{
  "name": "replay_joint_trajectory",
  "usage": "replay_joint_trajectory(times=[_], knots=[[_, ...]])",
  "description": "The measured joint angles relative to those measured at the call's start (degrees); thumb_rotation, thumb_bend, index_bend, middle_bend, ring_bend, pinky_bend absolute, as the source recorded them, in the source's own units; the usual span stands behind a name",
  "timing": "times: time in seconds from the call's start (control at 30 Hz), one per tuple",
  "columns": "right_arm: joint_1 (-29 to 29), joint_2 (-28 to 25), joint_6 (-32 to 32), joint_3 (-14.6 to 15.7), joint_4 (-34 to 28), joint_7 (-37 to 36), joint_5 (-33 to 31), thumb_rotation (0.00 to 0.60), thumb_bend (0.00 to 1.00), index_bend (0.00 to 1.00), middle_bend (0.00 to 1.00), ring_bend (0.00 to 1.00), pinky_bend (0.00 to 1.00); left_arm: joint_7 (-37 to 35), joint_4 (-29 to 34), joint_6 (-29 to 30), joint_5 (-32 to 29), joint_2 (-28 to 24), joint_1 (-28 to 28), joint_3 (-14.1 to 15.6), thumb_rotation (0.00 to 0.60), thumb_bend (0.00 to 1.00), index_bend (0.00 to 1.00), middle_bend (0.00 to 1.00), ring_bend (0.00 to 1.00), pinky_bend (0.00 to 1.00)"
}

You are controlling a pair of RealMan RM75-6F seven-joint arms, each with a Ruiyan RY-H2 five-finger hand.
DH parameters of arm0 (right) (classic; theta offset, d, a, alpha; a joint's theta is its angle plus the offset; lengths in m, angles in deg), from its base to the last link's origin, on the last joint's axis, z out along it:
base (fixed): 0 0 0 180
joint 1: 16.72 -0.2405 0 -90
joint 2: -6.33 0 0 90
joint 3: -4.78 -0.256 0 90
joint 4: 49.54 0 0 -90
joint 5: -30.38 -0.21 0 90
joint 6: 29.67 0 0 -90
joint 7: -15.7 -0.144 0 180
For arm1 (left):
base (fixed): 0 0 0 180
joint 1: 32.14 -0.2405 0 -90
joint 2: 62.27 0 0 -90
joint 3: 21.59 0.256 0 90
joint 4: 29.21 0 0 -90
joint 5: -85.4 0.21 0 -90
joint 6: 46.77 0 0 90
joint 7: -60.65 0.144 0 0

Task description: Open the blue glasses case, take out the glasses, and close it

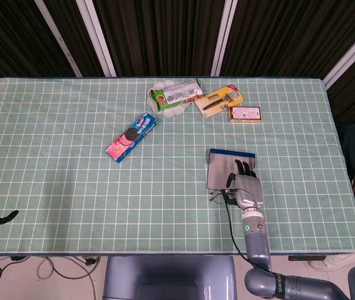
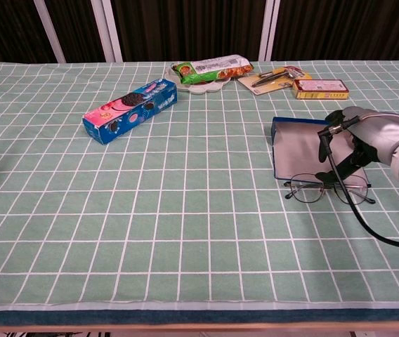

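flat blue glasses case (image 2: 305, 147), wire-rimmed glasses (image 2: 326, 189), possibly touching

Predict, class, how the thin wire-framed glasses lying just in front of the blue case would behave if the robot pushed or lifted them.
The glasses look thin-wired, so probably light and easily bent. Lying flat on the tablecloth, they would likely slide rather than roll. The right hand may find the thin rims hard to pinch.

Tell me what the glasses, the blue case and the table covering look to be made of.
Glasses: thin dark wire frame, likely metal, with clear lenses that show the cloth through them.
Blue case: stiff flat panel with a matte grey face and blue edging, probably fabric or leatherette over board.
Table covering: green checked cloth or vinyl; faint creases, slight sheen.
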Motion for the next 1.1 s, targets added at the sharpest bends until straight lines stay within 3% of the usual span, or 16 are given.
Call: replay_joint_trajectory(times=[1.1], knots=[[0.8,0.0,-1.4,0.4,1.6,-0.3,-2.5,0.600,0.39,0.56,0.10,0.00,0.19,-0.1,0.2,0.1,-0.1,-0.1,-0.1,0.0,0.600,0.03,0.00,0.00,0.00,0.00]])
